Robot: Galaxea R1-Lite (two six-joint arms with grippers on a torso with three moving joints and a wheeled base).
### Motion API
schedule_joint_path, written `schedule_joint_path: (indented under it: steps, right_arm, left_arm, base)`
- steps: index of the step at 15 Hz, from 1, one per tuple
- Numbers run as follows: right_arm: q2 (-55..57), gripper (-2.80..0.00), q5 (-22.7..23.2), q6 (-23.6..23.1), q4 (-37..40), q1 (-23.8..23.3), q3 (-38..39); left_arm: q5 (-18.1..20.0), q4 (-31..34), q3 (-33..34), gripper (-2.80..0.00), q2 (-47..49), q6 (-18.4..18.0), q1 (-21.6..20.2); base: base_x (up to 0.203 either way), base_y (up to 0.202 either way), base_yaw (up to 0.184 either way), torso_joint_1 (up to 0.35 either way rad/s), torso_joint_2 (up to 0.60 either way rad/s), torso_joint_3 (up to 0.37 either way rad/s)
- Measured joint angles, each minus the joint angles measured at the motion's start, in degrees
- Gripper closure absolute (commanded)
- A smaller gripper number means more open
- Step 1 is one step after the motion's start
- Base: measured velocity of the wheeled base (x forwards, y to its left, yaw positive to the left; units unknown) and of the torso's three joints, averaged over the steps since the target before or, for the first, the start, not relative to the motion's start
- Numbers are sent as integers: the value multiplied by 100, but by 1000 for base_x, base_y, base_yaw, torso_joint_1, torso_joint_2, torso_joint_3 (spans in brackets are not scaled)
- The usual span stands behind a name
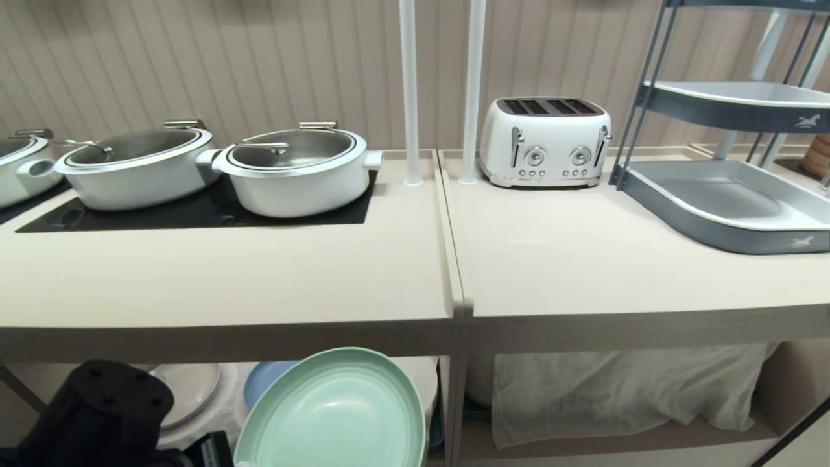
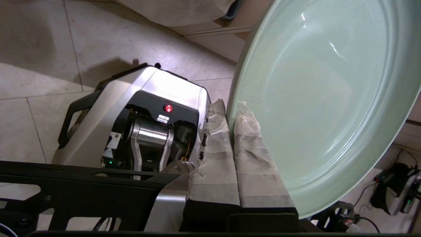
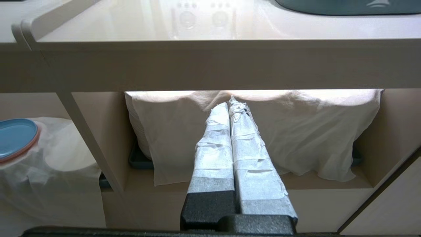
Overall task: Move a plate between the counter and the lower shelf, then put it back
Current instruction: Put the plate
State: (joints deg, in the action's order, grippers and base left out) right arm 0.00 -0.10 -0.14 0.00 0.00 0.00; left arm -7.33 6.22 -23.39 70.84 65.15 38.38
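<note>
Nearest the robot: left end effector (image 2: 230,112), two taped fingers (image 2: 213,158) clamped on the rim of one mint-green plate (image 1: 334,412). Plate is held in the air, tilted, in front of the desk (image 1: 227,279) edge and below the desk top, on neither desk nor shelf. Left arm (image 1: 97,415) shows as a black housing at the bottom left of the head view. Robot base (image 2: 131,121) and tiled floor (image 2: 33,59) sit under the plate in the left wrist view.

Right end effector (image 3: 230,105): fingers pressed together, holding nothing, pointing at the right compartment.

Behind the plate, left compartment of the lower shelf (image 1: 214,415), draped in white cloth: one blue plate (image 1: 266,379) and one pale plate (image 1: 188,392), both partly hidden. Right compartment (image 1: 616,441): one white cloth (image 1: 622,389) draped over something bulky; cannot tell what is under it.

Desk top, two sections side by side. Left section: two black cooktop panels (image 1: 194,217) with two white lidded pots (image 1: 298,170) fully in view, a third (image 1: 23,168) cut off at the left edge. Right section: one white four-slot toaster (image 1: 545,143), one grey tiered rack (image 1: 733,194) with two trays in view. Two white poles (image 1: 410,91) stand at the seam. Ribbed beige wall (image 1: 194,65) at the back.
</note>
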Motion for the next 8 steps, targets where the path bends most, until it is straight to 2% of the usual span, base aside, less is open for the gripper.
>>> schedule_joint_path:
  steps: [3, 8]
  right_arm:
    - [0, 0, 0, -2, 0, 0, 0]
    - [0, 0, 0, -2, 0, 0, 0]
  left_arm:
    - [5, -3, 2, 0, -12, 21, 47]
    - [11, -10, -30, 0, 2, 16, 83]
  base:
    - [0, 0, 0, 278, -587, -304]
    - [0, 0, 0, 184, -378, -197]
